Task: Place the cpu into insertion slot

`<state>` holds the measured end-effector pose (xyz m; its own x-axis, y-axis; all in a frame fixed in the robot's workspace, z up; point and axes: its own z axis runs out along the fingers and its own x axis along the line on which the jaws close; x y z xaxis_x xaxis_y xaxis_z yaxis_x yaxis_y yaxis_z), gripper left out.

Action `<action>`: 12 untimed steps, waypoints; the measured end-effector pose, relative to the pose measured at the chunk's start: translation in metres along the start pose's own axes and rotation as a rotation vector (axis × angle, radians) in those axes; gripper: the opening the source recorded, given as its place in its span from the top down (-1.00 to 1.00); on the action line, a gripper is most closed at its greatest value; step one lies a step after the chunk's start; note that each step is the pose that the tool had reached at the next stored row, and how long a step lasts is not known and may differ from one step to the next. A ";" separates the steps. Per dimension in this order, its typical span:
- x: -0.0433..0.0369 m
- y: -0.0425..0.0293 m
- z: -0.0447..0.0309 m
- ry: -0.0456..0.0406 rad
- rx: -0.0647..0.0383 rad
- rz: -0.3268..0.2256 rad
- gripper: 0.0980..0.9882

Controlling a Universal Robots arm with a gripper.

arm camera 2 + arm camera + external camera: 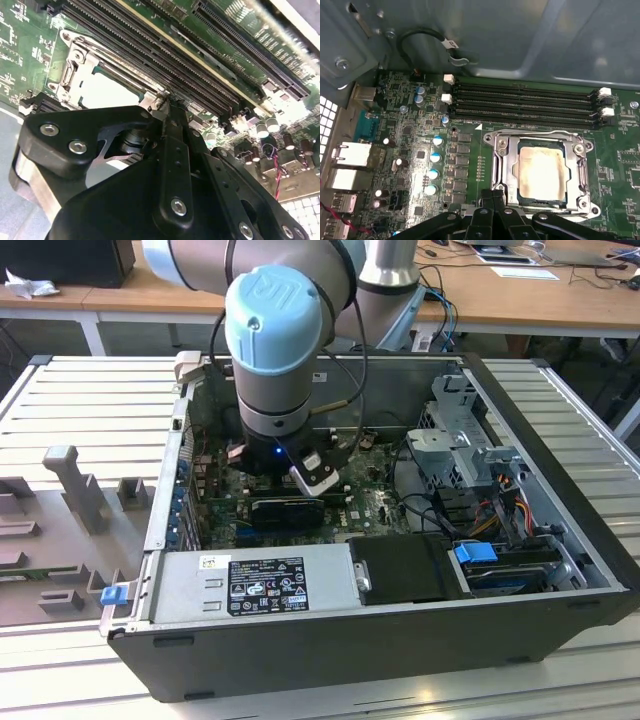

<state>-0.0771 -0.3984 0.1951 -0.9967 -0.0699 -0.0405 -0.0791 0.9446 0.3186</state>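
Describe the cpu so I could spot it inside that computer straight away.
Find the green motherboard in the first wrist view, then the four long black memory slots. Beside them, the shiny metal-framed insertion slot holds the cpu: the board's lone pale, flat square.

A ribbed grey metal table (pixel 90 390) fills most of the exterior view. At the top runs a wooden desk (pixel 60 298) with white legs, a black box (pixel 65 260) at upper left, and papers (pixel 525 270) and cables (pixel 445 260) at upper right. Light is even.
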 end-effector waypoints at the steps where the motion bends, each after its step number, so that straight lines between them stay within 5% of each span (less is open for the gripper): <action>1: 0.0012 -0.0006 0.0007 -0.0006 -0.009 0.000 0.98; 4: 0.0008 0.0038 -0.0121 -0.0007 -0.009 0.000 0.98; 12: 0.0001 0.0094 -0.0290 -0.0006 -0.009 0.000 0.98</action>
<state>-0.0783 -0.3989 0.2256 -0.9967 -0.0694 -0.0410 -0.0791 0.9417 0.3270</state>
